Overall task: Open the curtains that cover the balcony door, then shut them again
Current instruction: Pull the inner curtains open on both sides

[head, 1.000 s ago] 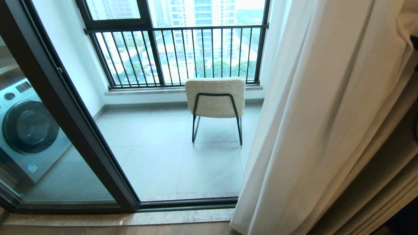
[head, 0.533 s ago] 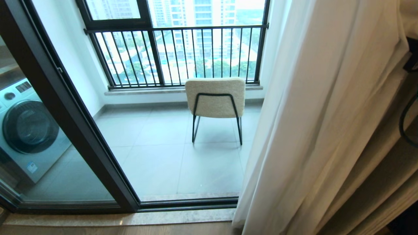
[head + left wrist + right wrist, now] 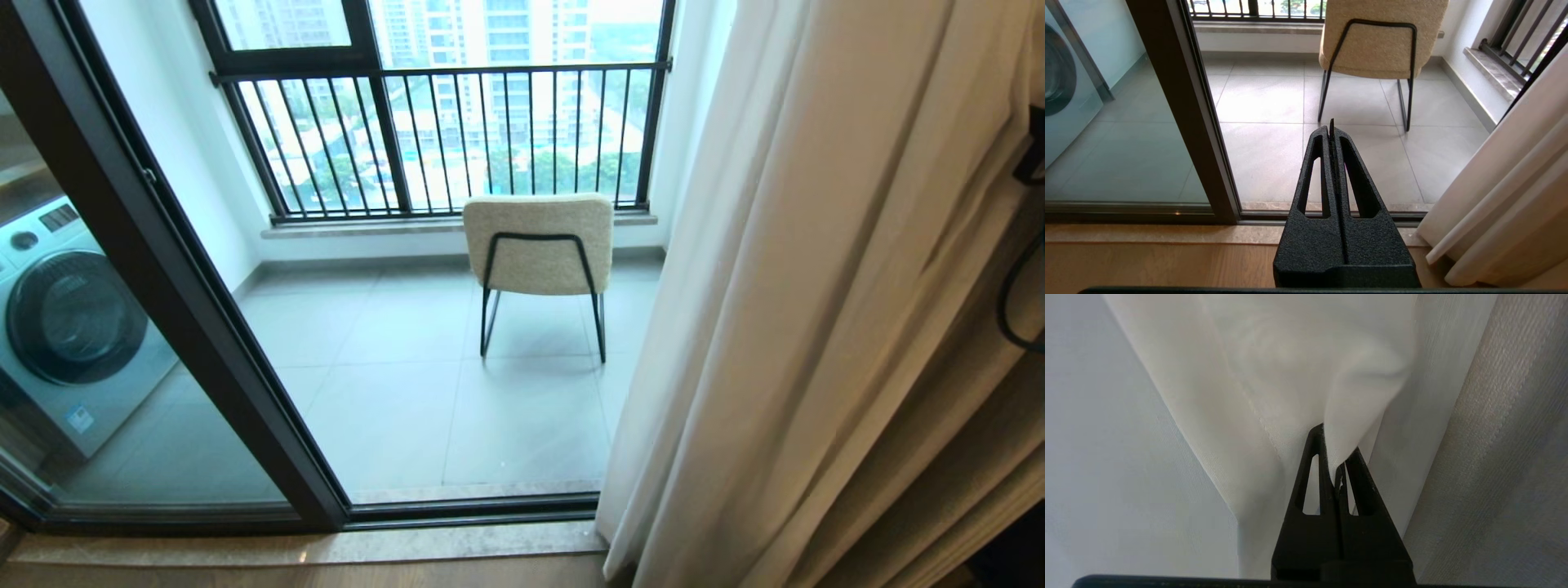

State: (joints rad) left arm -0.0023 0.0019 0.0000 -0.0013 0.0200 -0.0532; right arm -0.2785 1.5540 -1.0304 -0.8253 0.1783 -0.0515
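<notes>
Right hand pinches a fold of the sheer curtains, bunched at 3 o'clock; balcony door frame stands at 9, doorway between open. Left hand, closed and empty, faces the threshold.

Curtains bunched right; balcony door uncovered.

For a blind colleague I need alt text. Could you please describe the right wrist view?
The right gripper has its black fingers shut on a fold of the sheer white curtain, which bunches where they pinch it. Beside it hangs a thicker tan drape.
</notes>
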